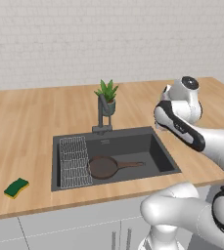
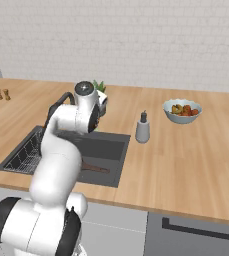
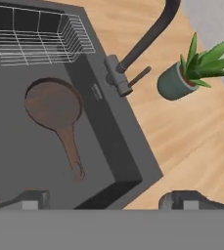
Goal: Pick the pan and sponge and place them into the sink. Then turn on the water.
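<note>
The large dark grey rectangular sink [image 1: 162,151] holds the round dark brown frying pan [image 1: 103,167] flat on its floor, beside the wire grid rack [image 1: 74,161]. The small green-and-yellow sponge [image 1: 16,187] lies on the wooden counter [image 1: 30,132], well left of the basin. Above the sink, the gripper [image 3: 111,201] hangs empty, fingers spread wide.

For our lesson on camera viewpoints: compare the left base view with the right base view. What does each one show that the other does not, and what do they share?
Left base view alone: the sponge lying on the counter left of the sink, and the whole pan on the basin floor beside the wire rack.

Right base view alone: the white bowl of food and a grey dispenser bottle on the counter right of the sink.

Both: the sink, the potted plant behind it, the wooden counter and the robot arm.
</note>
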Available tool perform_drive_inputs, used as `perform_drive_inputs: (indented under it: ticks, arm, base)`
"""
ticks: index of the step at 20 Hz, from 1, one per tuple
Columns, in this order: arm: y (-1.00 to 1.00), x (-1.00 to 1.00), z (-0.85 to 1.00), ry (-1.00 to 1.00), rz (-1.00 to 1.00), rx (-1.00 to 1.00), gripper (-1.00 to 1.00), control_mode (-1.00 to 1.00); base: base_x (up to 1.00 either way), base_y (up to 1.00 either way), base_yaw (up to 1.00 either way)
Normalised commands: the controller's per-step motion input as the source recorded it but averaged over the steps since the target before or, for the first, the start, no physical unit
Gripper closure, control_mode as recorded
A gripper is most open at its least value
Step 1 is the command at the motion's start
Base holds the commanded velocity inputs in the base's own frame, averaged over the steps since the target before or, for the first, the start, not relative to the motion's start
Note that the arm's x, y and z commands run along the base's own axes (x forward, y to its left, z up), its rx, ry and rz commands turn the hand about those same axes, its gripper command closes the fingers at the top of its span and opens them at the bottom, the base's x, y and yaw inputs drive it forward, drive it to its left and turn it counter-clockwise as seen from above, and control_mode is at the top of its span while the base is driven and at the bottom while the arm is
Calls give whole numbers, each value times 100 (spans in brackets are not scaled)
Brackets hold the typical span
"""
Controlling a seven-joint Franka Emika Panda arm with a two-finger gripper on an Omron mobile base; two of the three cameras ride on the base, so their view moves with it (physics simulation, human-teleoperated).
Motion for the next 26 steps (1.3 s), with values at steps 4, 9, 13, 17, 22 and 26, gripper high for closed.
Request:
perform_drive_inputs:
  ticks: [4,9,13,17,22,26]
  arm:
    - [-12,-99,-2,2,0,0,-100,-100]
    - [3,-100,-30,-18,9,0,-100,-100]
    - [36,-69,-23,-39,28,-6,-100,-100]
    - [56,-15,-1,-13,30,-14,-100,-100]
    - [68,0,0,-1,36,-21,-100,-100]
    - [71,0,0,0,29,-20,-100,-100]
  base:
    - [0,0,0]
    - [0,0,0]
    - [0,0,0]
    - [0,0,0]
    - [0,0,0]
    - [0,0,0]
